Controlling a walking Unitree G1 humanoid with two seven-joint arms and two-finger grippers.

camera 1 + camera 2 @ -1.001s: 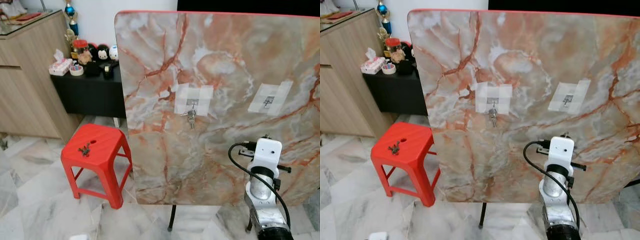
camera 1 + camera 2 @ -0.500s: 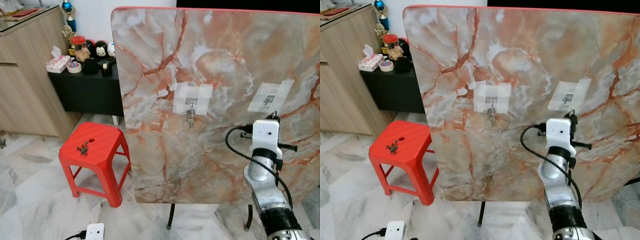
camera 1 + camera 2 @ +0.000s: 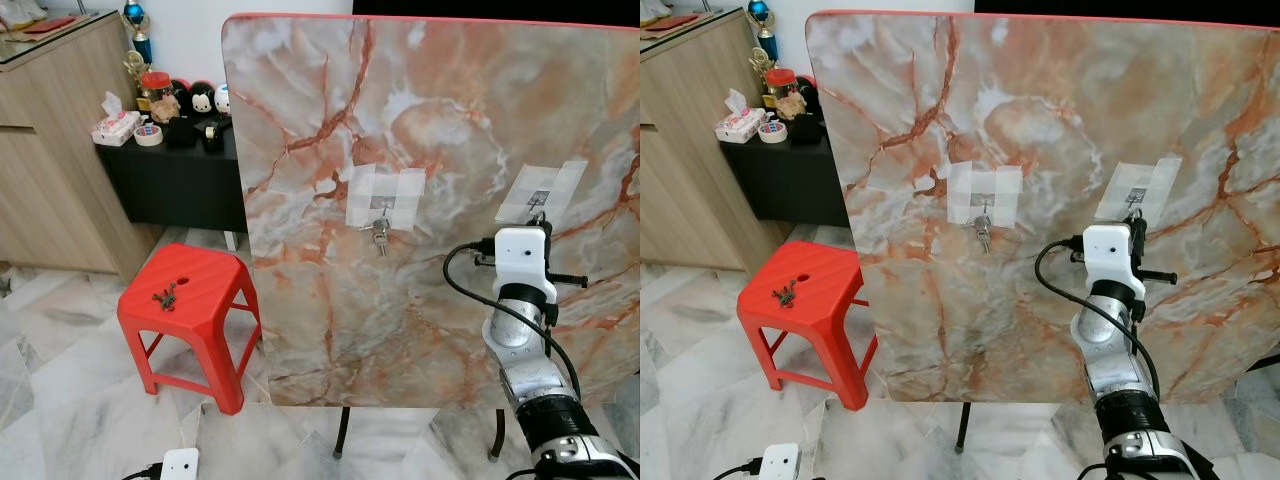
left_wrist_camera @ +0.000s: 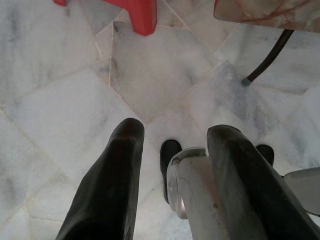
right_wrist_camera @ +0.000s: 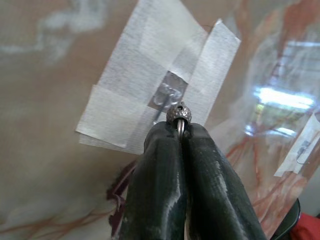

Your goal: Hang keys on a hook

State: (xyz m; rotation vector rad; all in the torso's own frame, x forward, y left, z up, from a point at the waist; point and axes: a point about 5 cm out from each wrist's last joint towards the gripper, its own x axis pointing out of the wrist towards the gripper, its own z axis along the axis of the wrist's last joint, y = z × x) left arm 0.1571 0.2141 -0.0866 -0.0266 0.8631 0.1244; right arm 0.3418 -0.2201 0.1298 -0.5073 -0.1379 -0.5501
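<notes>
By the tipped-up marble bench's (image 3: 300, 120) left edge, a key bunch (image 3: 166, 297) lay on the red stool (image 3: 215, 290). Another set (image 3: 380, 233) hung mid-panel. The left claw (image 4: 170, 145) hung parted. At the right-edge hook (image 5: 167, 95), the right claw (image 5: 179, 131) pinched the keys (image 5: 179, 114) — it should nudge forward and lower gently.

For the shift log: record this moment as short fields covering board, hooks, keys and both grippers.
board: upright orange-veined marble-pattern panel
left hook: taped on with white tape, small silver key bunch hanging from it
right hook: clear hook under white tape, nothing hung on it yet
right gripper: raised at the right hook, shut on a metal key ring with bead
left gripper: open, pointing at the marble floor
red plastic stool: dark key bunch lying on its seat
</notes>
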